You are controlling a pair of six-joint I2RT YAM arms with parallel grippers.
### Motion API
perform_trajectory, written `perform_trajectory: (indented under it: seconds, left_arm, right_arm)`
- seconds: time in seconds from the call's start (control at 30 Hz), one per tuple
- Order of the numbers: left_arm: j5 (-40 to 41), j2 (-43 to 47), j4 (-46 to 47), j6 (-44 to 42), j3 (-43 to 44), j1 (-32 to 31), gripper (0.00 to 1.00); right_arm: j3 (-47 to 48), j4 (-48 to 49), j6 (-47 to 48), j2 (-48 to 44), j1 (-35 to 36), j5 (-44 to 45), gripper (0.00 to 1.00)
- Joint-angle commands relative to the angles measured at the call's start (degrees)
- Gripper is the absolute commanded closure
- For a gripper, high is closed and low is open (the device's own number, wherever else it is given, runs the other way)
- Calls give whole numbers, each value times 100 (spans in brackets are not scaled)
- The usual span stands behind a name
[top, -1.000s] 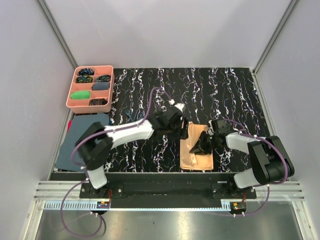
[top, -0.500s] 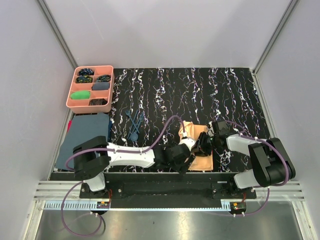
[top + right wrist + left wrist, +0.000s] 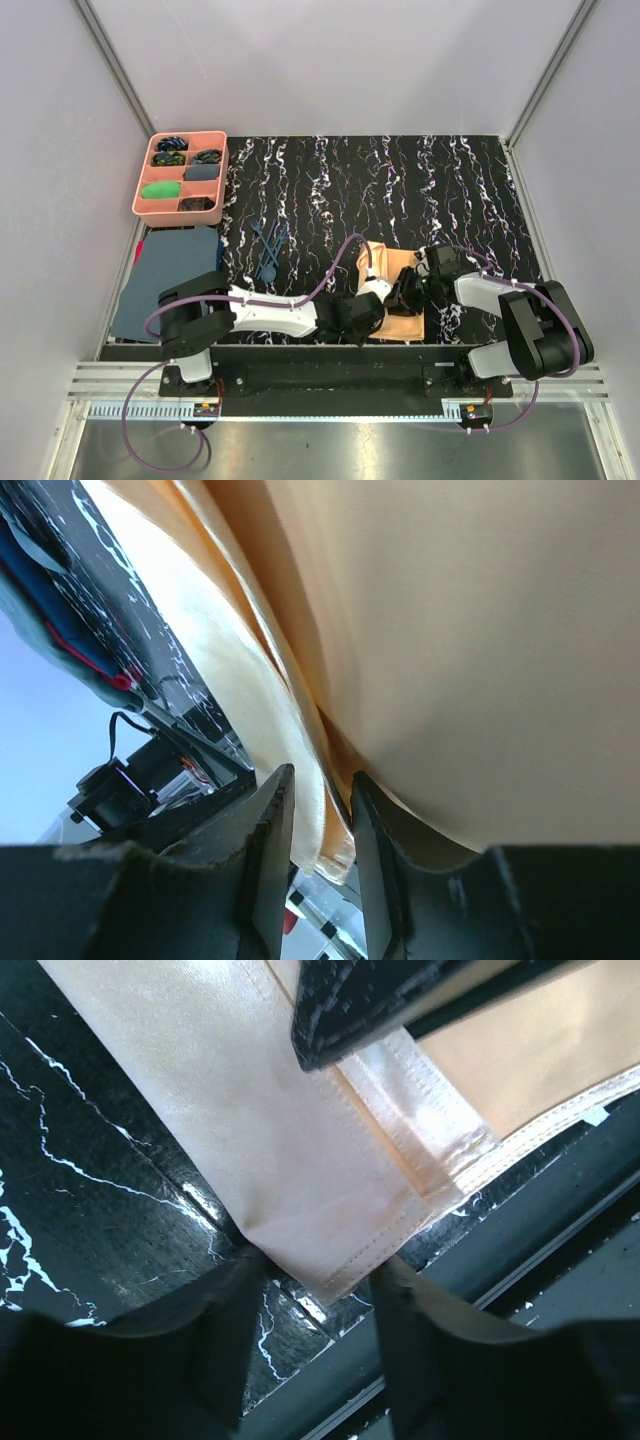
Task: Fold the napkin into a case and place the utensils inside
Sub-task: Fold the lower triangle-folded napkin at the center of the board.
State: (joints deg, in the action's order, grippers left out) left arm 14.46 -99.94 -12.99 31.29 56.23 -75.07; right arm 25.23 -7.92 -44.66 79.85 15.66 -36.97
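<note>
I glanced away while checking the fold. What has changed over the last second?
The left gripper swung from mid-table back to the near left corner of the napkin, jaws open astride it. The right gripper is part open around the folded flap's edge, near the napkin's middle, barely shifted. The utensils, pink tray and blue cloth are unmoved.

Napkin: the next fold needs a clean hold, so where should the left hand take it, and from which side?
Take the napkin at its near hemmed corner, coming in from the near edge of the table. That corner lies flat, layers stacked and stitched, and the left hand straddles it with fingers open.
</note>
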Motion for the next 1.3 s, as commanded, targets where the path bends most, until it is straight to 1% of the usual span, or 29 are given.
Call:
perform_trajectory:
  seconds: [0.0,0.17,0.23,0.27,0.4,0.43,0.5,0.57,0.6,0.67,0.7,0.73,0.77,0.8,0.83,0.87,0.97,1.0,1.1,1.27]
  left_arm:
    - [110,-43,218,-52,169,-52,58]
    - [31,-26,245,-96,204,-148,64]
    - [-39,10,245,-132,196,-201,63]
    - [-83,10,245,-175,204,-210,61]
    - [-206,386,280,-141,-58,-201,40]
    - [-311,475,280,-132,-94,-175,33]
    - [-452,764,262,-106,-208,-114,30]
    - [-934,967,428,8,-331,79,29]
    - [-1354,1185,534,61,-488,176,29]
    - [-1726,1362,789,219,-656,475,33]
    - [-1979,1485,816,255,-683,676,37]
    - [-2060,1538,842,290,-675,773,42]
    - [-2139,1583,842,299,-648,853,50]
    - [-2253,1566,851,299,-613,1027,55]
    - [-2341,1539,877,299,-578,1108,58]
    - [-2447,1443,921,308,-534,1169,64]
    - [-2579,1224,1141,316,-455,1258,70]
    - [-2658,1162,1167,325,-411,1249,73]
    - [-2816,942,1438,483,-358,1249,79]
    - [-2913,591,1738,685,-446,1240,86]
  right_arm:
    - [-115,230,-183,-119,95,-126,62]
    - [-133,484,-411,-49,367,-126,62]
    - [-150,607,-473,-14,376,-178,62]
    - [-159,608,-456,38,385,-179,62]
    - [-194,573,-394,48,376,-161,61]
    - [-194,512,-342,39,376,-126,60]
    - [-168,432,-297,-5,376,-65,57]
    - [-168,336,-271,-49,376,-38,56]
    - [-177,300,-262,-66,376,-21,55]
    - [-185,213,-253,-128,376,6,47]
    - [-177,151,-271,-163,376,58,45]
    - [-168,46,-323,-259,376,58,41]
    - [-124,-7,-332,-312,376,50,40]
    - [-80,-103,-332,-382,376,111,39]
    - [-19,-409,-237,-505,376,181,37]
    - [42,-516,-166,-567,376,277,36]
    - [218,-981,71,-725,359,769,34]
    - [280,-1140,133,-743,359,927,34]
    - [324,-1440,160,-927,359,1095,34]
    - [262,-1756,159,-1270,359,1306,34]
